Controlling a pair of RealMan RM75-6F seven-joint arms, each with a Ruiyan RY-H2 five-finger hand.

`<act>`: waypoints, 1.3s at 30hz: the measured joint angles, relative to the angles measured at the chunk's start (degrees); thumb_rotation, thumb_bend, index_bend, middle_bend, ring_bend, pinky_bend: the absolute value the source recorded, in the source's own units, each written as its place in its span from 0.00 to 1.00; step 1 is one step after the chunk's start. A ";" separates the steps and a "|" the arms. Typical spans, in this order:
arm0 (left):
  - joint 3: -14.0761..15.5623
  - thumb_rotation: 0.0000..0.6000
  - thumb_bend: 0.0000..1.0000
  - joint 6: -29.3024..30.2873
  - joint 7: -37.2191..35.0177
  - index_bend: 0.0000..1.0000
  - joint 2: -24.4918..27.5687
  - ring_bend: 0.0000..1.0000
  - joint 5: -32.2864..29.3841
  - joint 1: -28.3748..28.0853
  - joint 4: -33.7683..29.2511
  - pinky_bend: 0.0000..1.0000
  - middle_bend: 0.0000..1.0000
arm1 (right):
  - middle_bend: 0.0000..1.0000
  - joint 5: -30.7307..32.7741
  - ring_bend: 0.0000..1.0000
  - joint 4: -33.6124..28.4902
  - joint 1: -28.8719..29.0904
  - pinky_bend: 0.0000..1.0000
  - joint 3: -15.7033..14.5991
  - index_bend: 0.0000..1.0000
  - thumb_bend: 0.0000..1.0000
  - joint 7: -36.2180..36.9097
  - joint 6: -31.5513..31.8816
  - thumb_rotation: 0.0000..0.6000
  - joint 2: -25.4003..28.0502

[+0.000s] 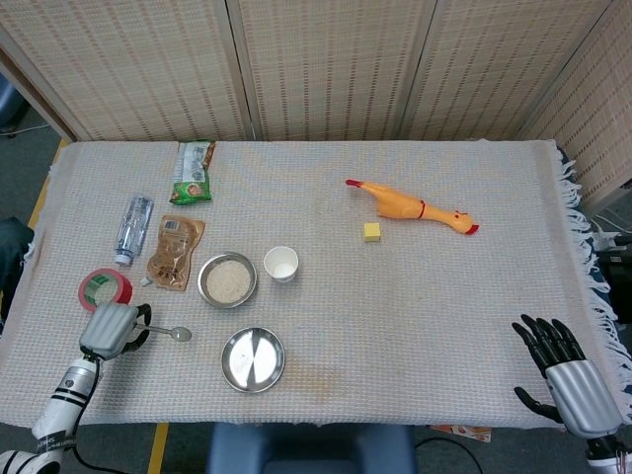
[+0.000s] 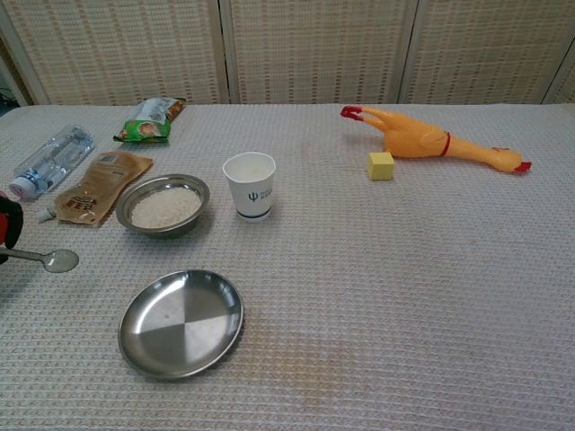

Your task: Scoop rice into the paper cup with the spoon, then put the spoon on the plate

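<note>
My left hand (image 1: pixel 111 329) grips the handle of a metal spoon (image 1: pixel 176 334) at the table's front left, with the spoon's bowl (image 2: pixel 61 260) pointing right. A steel bowl of white rice (image 1: pixel 227 280) lies just beyond and to the right of it. The white paper cup (image 1: pixel 281 264) stands upright next to the rice bowl. An empty steel plate (image 1: pixel 253 359) sits in front of them, near the table edge. My right hand (image 1: pixel 563 373) hangs with fingers spread at the front right corner, holding nothing. The chest view shows the rice bowl (image 2: pixel 164 206), cup (image 2: pixel 250 184) and plate (image 2: pixel 181 321).
A red tape roll (image 1: pixel 103 287) lies close behind my left hand. A water bottle (image 1: pixel 131 227), a brown pouch (image 1: pixel 175 252) and a green packet (image 1: pixel 193 172) lie at the back left. A rubber chicken (image 1: pixel 415 207) and a yellow cube (image 1: pixel 371 231) are right of centre.
</note>
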 measured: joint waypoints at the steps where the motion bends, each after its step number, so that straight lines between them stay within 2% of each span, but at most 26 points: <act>1: -0.39 1.00 0.62 0.04 1.55 0.75 0.62 1.00 0.03 -0.50 -1.33 1.00 1.00 | 0.00 -0.11 0.00 0.01 -0.03 0.00 -0.02 0.00 0.12 0.05 0.12 1.00 0.00; 9: -3.40 1.00 0.62 -2.39 11.62 0.79 0.86 1.00 -2.03 -5.17 -3.98 1.00 1.00 | 0.00 -0.75 0.00 0.09 -0.38 0.00 -0.14 0.00 0.12 0.58 1.20 1.00 0.20; 17: -6.38 1.00 0.63 -5.17 25.23 0.79 -0.57 1.00 -9.48 -9.61 -6.13 1.00 1.00 | 0.00 -0.38 0.00 0.22 -0.02 0.00 -0.10 0.00 0.12 0.87 0.24 1.00 0.22; 23: -8.14 1.00 0.63 -3.84 36.90 0.79 -2.37 1.00 -14.09 -12.90 -8.02 1.00 1.00 | 0.00 -0.63 0.00 0.00 0.02 0.00 -0.31 0.00 0.12 1.14 0.21 1.00 0.44; 28: -8.67 1.00 0.62 -0.78 45.26 0.79 -6.22 1.00 -15.91 -15.41 -4.37 1.00 1.00 | 0.00 -1.53 0.00 -0.27 0.31 0.00 -1.08 0.00 0.12 3.36 -0.07 1.00 1.53; 34: -9.09 1.00 0.60 2.02 48.78 0.77 -10.93 1.00 -17.78 -17.54 1.46 1.00 1.00 | 0.00 -1.69 0.00 -0.43 0.42 0.00 -1.40 0.00 0.12 4.10 -0.31 1.00 1.92; 39: -8.69 1.00 0.58 4.74 52.22 0.77 -13.73 1.00 -17.67 -18.26 4.75 1.00 1.00 | 0.00 -3.32 0.00 -0.98 1.10 0.00 -2.85 0.00 0.12 7.96 -1.22 1.00 3.50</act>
